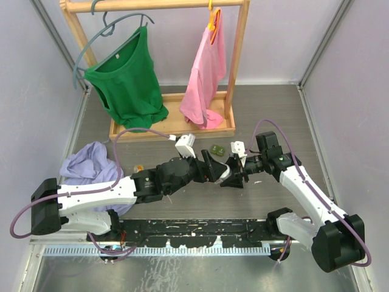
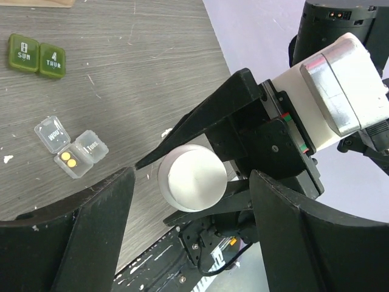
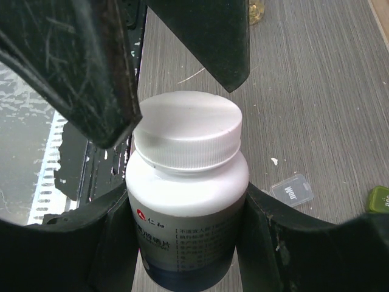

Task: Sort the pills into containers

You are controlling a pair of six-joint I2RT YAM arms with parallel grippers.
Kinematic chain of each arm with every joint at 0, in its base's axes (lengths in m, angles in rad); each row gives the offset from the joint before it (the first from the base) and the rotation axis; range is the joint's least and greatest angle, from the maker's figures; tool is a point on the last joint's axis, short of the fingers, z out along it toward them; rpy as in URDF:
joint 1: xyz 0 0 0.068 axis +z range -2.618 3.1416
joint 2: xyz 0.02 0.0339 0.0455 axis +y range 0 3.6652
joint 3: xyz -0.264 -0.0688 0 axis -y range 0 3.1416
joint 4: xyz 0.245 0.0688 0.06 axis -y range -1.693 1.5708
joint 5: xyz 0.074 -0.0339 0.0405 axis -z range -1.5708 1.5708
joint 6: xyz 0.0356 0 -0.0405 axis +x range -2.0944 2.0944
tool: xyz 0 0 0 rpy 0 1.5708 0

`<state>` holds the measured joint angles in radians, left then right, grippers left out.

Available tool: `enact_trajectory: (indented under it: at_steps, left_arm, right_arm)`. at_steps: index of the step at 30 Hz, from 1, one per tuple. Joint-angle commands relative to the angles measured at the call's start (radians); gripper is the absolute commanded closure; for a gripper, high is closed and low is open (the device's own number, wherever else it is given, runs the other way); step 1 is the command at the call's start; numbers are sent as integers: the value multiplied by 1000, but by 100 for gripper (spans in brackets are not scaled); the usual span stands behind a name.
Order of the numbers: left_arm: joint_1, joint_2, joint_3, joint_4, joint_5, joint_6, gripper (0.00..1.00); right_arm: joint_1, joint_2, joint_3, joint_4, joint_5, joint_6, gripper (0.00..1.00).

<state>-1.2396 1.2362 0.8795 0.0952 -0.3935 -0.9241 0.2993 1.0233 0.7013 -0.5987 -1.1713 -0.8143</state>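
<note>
A white pill bottle (image 3: pixel 182 188) with a ribbed white cap (image 3: pixel 187 131) stands clamped between the fingers of my right gripper (image 3: pixel 185 210), which is shut on its body. My left gripper (image 2: pixel 191 234) is open, and its black fingers (image 3: pixel 79 67) flank the cap (image 2: pixel 193 177) without closing on it. Both grippers meet over the middle of the table (image 1: pixel 223 170). The clear container (image 2: pixel 70 146) lies on the table with one lid up and two yellow pills (image 2: pixel 68 159) inside. The dark green container (image 2: pixel 36 55) lies shut farther back.
A wooden clothes rack (image 1: pixel 234 73) at the back holds a green top (image 1: pixel 127 79) and a pink top (image 1: pixel 206 79). A lavender cloth (image 1: pixel 91 161) is heaped at the left. A black rail (image 1: pixel 194 231) runs along the near edge.
</note>
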Motion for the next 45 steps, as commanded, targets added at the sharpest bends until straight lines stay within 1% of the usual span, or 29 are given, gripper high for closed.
enact_trajectory:
  at_steps: [1, 9, 15, 17, 22, 26, 29, 31, 33, 34, 37, 38, 41, 43, 45]
  left_arm:
    - [-10, 19, 52, -30, -58, 29, 23]
    - [-14, 26, 85, -53, -46, 50, 35]
    - [-13, 55, 82, -51, -23, 73, 47]
    - [-14, 55, 79, -50, -12, 81, 49]
    - [-14, 55, 70, -42, 8, 93, 50]
    - [-14, 49, 57, -26, 21, 119, 58]
    - [-13, 42, 33, 6, 41, 157, 67]
    - [-12, 41, 9, 69, 74, 214, 71]
    - [-11, 16, -49, 179, 149, 309, 72]
    - [-11, 4, -81, 261, 212, 372, 72]
    - [-11, -12, -183, 482, 425, 597, 81]
    - [-10, -16, -206, 514, 464, 648, 82]
    - [5, -24, -231, 519, 544, 756, 85]
    - [15, -23, -238, 522, 585, 787, 85]
    - [22, -23, -240, 528, 590, 796, 85]
  right_arm:
    - [4, -16, 41, 19, -10, -16, 84]
    - [3, -16, 41, 20, -8, -16, 85]
    - [4, -16, 41, 20, -10, -14, 84]
    - [4, -15, 41, 20, -10, -13, 84]
    - [3, -16, 41, 22, -10, -12, 84]
    - [3, -16, 41, 22, -11, -11, 85]
    - [3, -16, 41, 22, -15, -10, 85]
    - [3, -15, 40, 21, -20, -9, 85]
    - [4, -15, 40, 21, -26, -7, 85]
    - [3, -16, 40, 22, -28, -7, 85]
    - [4, -18, 38, 20, -37, -8, 85]
    - [4, -18, 38, 19, -42, -9, 85]
    - [3, -18, 37, 16, -51, -13, 85]
    - [4, -18, 37, 15, -53, -15, 85]
    - [3, -18, 38, 14, -52, -16, 85]
